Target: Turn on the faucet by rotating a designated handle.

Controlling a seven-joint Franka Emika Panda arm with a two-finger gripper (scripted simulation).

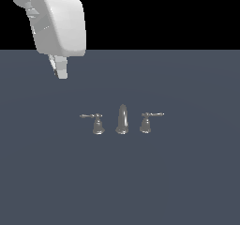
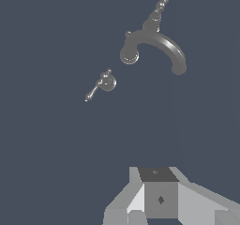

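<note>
The faucet [image 1: 122,120] is a small shiny grey metal set on the dark floor, with a tall tapered spout in the middle. The handle [image 1: 97,124] is the bell-shaped knob on the exterior view's left, and its thin lever points left. A twin handle [image 1: 146,123] on the right has its lever pointing right. My gripper [image 1: 61,72] hangs high above the floor, well off to the exterior view's left of the handle and touching nothing. Its fingers look shut and empty. The wrist view shows the handle [image 2: 106,83], the curved spout [image 2: 157,43], the twin handle [image 2: 159,8] and my gripper [image 2: 159,198].
The flat dark grey-blue floor [image 1: 187,182] spreads all around the faucet. The arm's white wrist housing [image 1: 58,22] fills the exterior view's upper left corner.
</note>
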